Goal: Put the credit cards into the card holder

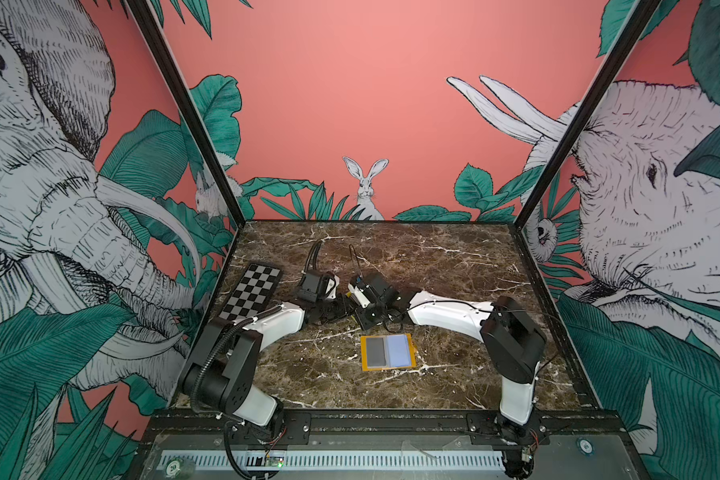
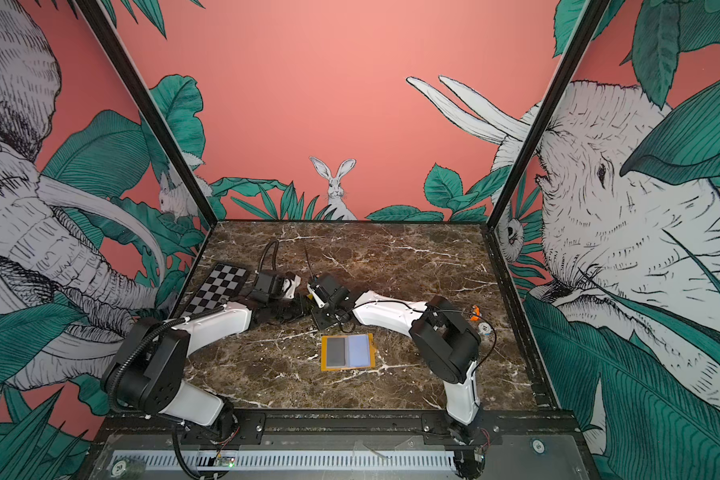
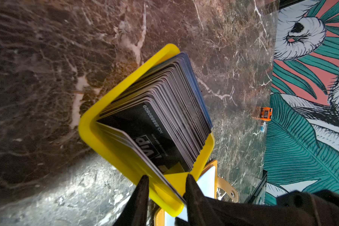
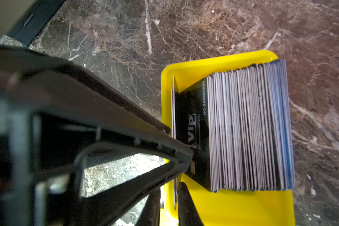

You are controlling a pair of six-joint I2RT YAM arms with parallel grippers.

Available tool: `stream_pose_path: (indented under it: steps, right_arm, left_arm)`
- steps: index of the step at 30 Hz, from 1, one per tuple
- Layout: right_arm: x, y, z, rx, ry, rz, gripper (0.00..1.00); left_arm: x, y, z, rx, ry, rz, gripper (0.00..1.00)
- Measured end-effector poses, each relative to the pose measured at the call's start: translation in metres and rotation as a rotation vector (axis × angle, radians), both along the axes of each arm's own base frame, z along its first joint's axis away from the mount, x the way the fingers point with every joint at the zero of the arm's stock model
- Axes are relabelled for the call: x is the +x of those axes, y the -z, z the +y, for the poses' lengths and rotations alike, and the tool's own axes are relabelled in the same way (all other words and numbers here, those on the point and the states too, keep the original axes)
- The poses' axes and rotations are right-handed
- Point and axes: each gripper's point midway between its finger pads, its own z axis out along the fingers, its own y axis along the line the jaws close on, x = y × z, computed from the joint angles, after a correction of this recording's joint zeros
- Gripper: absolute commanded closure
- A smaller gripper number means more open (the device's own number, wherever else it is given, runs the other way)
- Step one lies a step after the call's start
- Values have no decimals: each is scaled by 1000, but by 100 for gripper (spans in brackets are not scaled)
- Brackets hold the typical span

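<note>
Both arms reach to mid-table & meet over a yellow tray (image 3: 90, 125) on the marble table (image 1: 454, 266); in both top views the tray is mostly hidden under them. The credit cards (image 3: 174, 101) stand on edge in that tray, packed as one stack, front card black w/ white "VIP" lettering, edges grey. A few loose cards lean away from the stack toward the tray's end wall, grey backs outward. The left gripper (image 3: 166, 179) straddles that end wall & the loose cards: one finger outside the tray, the other inside, btw. loose cards and stack, jaws partly apart. The right gripper (image 4: 168, 187) comes at the same wall from the opposite side, jaws narrower, w/ the loose cards' thin edges & the wall btw. its fingers and the inner finger right against the cards. The close-ups are blurred, so can't tell whether either pair actually clamps or only brackets. The card holder (image 1: 387, 351) lies opened flat on the table, just on the near side of the grippers; left half shows dark grey, right half pale blue-white. In the left wrist view its snap tab (image 3: 229, 189) pokes out beside the tray. A checkerboard plate (image 1: 252, 297) lies well apart, at the table's left edge.
</note>
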Motion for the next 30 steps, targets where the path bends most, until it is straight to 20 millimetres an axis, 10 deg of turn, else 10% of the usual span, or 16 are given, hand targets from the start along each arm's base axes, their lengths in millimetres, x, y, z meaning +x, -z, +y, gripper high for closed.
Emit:
stream_pose_path:
  steps: [30]
  right_arm:
    - [-5, 7, -18, -80, 13, -31, 97]
  left_arm:
    - [-3, -3, 3, 5, -5, 7, 66]
